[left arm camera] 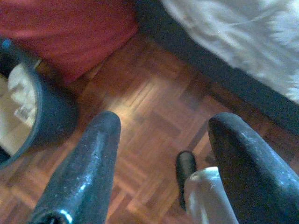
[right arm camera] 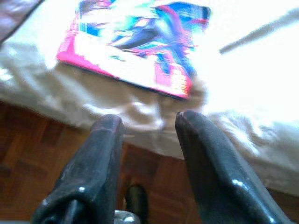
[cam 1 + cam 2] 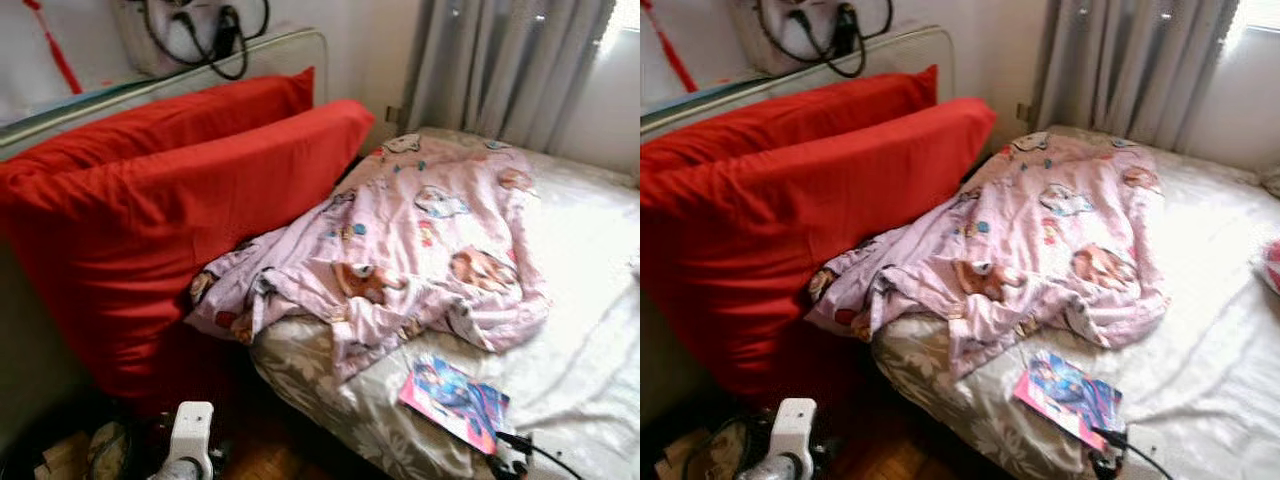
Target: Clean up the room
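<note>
Head stereo pair down over bed (image 3: 560, 330); wrist views floorward.

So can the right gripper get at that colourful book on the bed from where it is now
Probably yes: the right gripper is open, just off the bed edge, with nothing between it and the book.

The left tool (image 1: 161, 158) has two long, rounded black fingers (image 1: 81, 172) with a dull, speckled sheen. The right tool (image 2: 145, 154) has the same pair of glossy black fingers (image 2: 212, 172). A white, blocky arm segment (image 3: 190, 435) is rounded at its top, and a thin black cable (image 3: 545, 455) runs from the right arm's end.
</note>
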Controlling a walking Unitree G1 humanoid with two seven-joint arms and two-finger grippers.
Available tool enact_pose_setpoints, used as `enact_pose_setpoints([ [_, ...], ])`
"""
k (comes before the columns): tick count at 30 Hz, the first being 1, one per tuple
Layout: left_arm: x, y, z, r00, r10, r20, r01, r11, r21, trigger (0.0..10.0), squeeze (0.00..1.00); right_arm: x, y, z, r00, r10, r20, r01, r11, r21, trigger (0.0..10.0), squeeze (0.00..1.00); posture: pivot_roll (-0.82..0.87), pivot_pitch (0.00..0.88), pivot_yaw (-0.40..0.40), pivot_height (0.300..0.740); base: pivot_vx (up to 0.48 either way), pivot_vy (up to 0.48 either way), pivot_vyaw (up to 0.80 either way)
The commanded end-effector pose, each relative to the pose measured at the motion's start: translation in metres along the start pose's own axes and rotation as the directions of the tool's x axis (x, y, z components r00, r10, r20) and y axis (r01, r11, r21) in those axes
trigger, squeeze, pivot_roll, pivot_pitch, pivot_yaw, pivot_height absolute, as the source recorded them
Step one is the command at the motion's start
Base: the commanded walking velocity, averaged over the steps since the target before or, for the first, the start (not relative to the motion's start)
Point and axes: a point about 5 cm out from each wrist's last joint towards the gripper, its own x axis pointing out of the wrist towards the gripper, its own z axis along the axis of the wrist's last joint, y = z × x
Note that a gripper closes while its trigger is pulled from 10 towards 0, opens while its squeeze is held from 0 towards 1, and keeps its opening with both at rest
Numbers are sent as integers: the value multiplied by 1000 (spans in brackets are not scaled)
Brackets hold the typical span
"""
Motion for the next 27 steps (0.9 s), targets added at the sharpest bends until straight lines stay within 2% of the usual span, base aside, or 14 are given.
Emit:
enact_pose_setpoints([
  [1, 2, -6, 7, 999, -22, 24, 22, 1000, -4, 10000, 0, -4, -9, -5, 999, -39, -16, 39, 999, 4, 10000, 0, 58, 0, -4, 740, 0, 0, 0],
  [10, 4, -9, 26, 995, -28, 96, 29, 1000, -10, 10000, 0, -4, -10, -6, 999, -51, 2, 51, 999, 19, 10000, 0, 57, 0, 4, 740, 0, 0, -703],
  [19, 7, -15, 60, 976, -29, 217, 38, 999, -37, 10000, 0, -7, -9, -5, 997, -8, 80, 9, 1000, 0, 10000, 0, 51, 13, 7, 740, 0, 0, 0],
  [23, 6, -12, 77, 950, -8, 311, 31, 997, -68, 10000, 0, -11, -9, -8, 992, 10, 130, -11, 1000, 5, 10000, 0, 35, 23, 14, 740, 0, 0, 0],
  [27, 0, -3, 102, 889, 9, 458, 27, 997, -71, 10000, 0, -18, -11, -15, 982, 50, 181, -49, 999, -13, 10000, 0, 32, 58, 13, 740, 0, 0, 0],
])
